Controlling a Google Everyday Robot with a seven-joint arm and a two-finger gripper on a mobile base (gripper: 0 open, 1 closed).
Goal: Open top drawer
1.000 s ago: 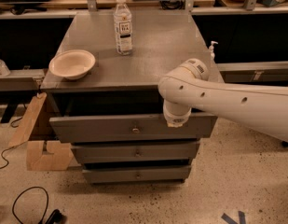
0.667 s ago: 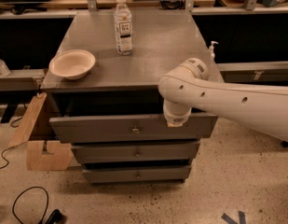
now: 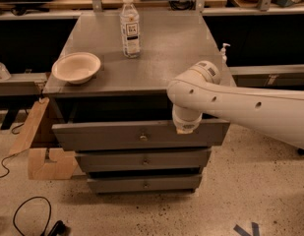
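Note:
The top drawer of the grey cabinet is the widest of three. It stands pulled out a little, with a dark gap showing under the cabinet top. Its small round metal knob is at the middle of the flat front. My white arm reaches in from the right. My gripper is at the arm's end, at the upper edge of the drawer front, right of the knob. It is mostly hidden by the wrist.
Two narrower grey drawers sit shut below. On the cabinet top stand a cream bowl and a water bottle. Cardboard leans at the cabinet's left. A black cable lies on the floor.

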